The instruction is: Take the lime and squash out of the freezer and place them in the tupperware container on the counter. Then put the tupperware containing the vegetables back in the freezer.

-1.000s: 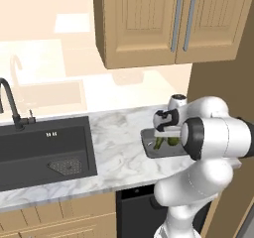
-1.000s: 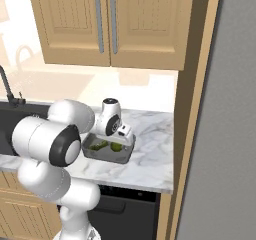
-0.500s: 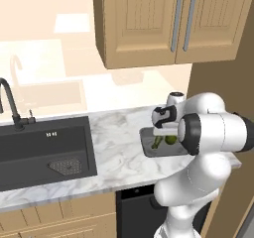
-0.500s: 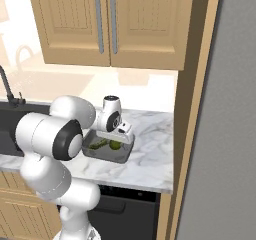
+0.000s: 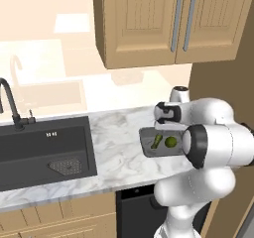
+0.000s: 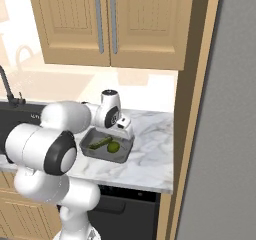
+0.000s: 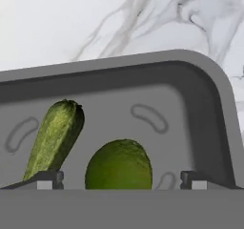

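The dark grey tupperware container [image 5: 147, 150] rests on the marble counter [image 5: 116, 133] right in front of the arm. Inside it lie the lighter, elongated squash [image 5: 157, 141] and the round dark green lime [image 5: 171, 142]. My gripper [image 5: 166, 129] points down into the tray from just above the lime. In the hand view the lime [image 7: 119, 163] sits between the fingertips [image 7: 45, 179] with a gap on each side, and the squash [image 7: 55, 137] lies to its left against the tray floor [image 7: 143, 75]. The gripper [image 7: 120, 179] is open and holds nothing.
A black sink [image 5: 44, 148] with a dark faucet [image 5: 10, 103] takes up the counter's left. Wooden wall cabinets [image 5: 168, 24] hang above. A black dishwasher [image 5: 134, 209] sits below the counter. The grey freezer [image 6: 227, 134] stands at the right behind a wooden side panel [image 6: 192, 109].
The jaws have spread wider around the lime, which now lies loose in the tray beside the squash. The hand has risen up from the tray.
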